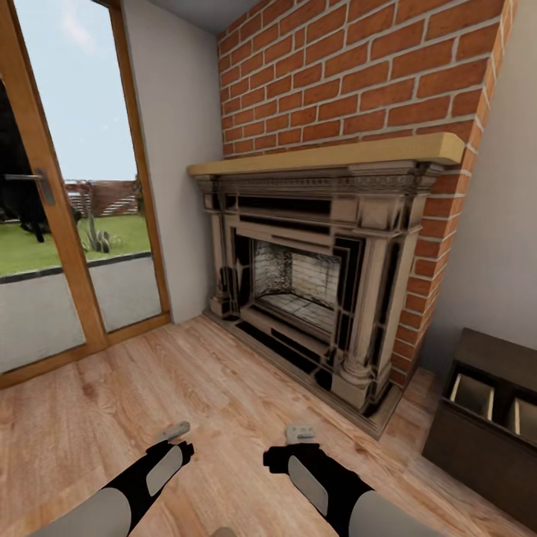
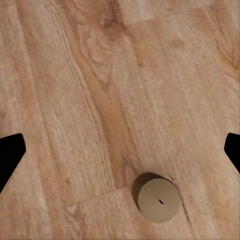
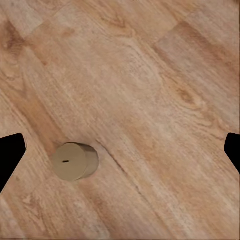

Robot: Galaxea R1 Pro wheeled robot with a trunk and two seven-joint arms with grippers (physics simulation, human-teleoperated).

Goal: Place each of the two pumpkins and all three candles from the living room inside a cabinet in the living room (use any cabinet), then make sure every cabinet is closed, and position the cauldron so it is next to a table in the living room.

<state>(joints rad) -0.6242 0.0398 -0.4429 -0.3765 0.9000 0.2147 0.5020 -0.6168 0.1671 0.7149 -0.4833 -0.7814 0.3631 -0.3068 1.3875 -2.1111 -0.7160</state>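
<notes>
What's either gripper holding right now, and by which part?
Nothing. The left gripper and right gripper are both open above the wood floor; a candle stands ungrasped on the planks.

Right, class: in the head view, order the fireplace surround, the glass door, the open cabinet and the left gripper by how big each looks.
1. Fireplace surround and glass door: both look very large, and the door is cut off, so unranked.
2. Cabinet: partly cut off at the picture's edge.
3. Left gripper: smallest.

Stone fireplace [image 1: 313,283] at centre, wood mantel [image 1: 328,155] above, red brick chimney [image 1: 358,67] at 12 o'clock. Glass door [image 1: 45,224] at 9 o'clock. Plank floor [image 1: 149,388].
</notes>
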